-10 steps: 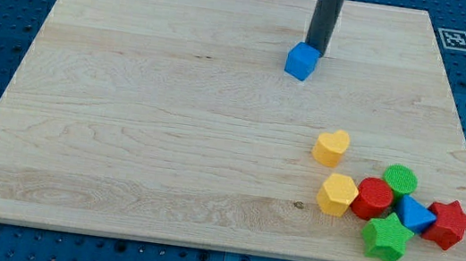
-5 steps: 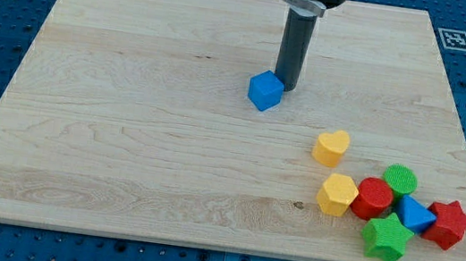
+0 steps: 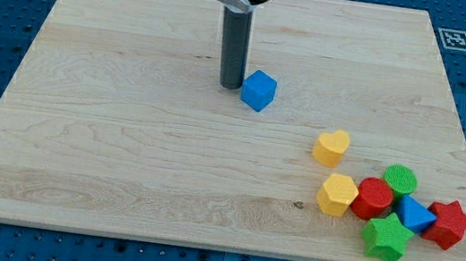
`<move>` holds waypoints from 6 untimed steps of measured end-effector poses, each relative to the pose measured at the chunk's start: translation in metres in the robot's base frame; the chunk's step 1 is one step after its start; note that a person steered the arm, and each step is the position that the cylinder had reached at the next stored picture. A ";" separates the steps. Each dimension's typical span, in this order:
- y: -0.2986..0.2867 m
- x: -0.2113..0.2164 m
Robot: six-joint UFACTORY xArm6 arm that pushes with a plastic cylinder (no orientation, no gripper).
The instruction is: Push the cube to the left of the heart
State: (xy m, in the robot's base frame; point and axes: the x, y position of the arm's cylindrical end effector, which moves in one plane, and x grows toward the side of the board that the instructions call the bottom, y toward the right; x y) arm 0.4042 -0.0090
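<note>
The blue cube (image 3: 258,91) sits on the wooden board (image 3: 124,134), above the middle. The yellow heart (image 3: 332,148) lies to the cube's lower right, well apart from it. My tip (image 3: 230,86) stands just left of the cube, close to or touching its left side. The dark rod rises from it toward the view's top.
A cluster lies at the lower right: a yellow hexagon (image 3: 337,195), a red cylinder-like block (image 3: 374,199), a green round block (image 3: 400,180), a blue triangle (image 3: 415,215), a red star (image 3: 449,224) and a green star (image 3: 385,237). A marker tag (image 3: 452,39) sits at the board's top right corner.
The tip pushed the cube down and left from near the top, then moved from the cube's right side over to its left side. The cube has hardly moved in the last half second.
</note>
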 end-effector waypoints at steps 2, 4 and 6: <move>0.002 0.011; -0.002 -0.007; 0.005 -0.008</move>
State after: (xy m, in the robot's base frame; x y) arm 0.3966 -0.0044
